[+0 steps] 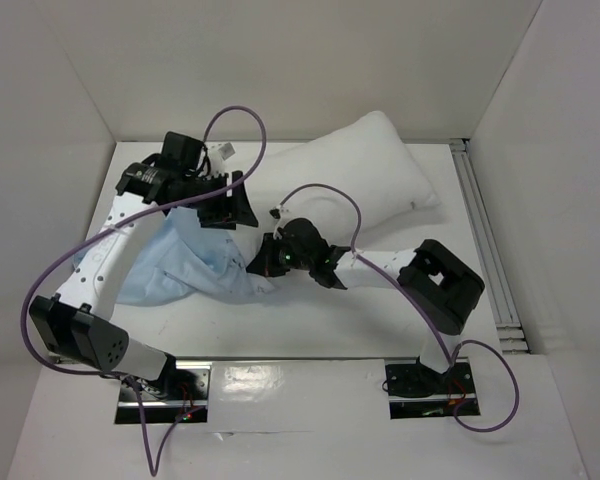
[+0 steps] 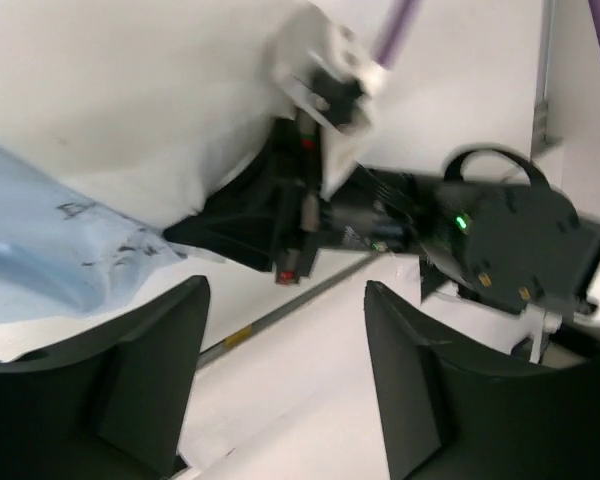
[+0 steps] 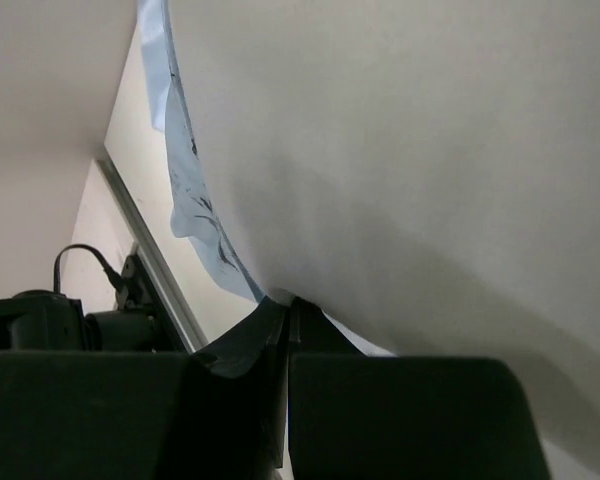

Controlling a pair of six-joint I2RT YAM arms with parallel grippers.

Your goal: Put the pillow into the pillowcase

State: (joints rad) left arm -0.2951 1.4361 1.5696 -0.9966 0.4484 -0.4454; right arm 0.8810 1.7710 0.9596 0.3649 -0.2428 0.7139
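Left gripper (image 1: 228, 208): hanging open, holding nothing | Right gripper (image 1: 263, 258): pinching shut on pillowcase (image 1: 180, 265) hem | Pillow (image 1: 370, 170): lying diagonally, long axis running far-right from the 2 grippers, pillowcase lying near-left.

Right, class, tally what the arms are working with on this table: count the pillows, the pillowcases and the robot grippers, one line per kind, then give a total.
Pillows: 1, the pillow, white
Pillowcases: 1, the pillowcase, light blue
Grippers: 2, the left gripper and the right gripper, black
Total: 4
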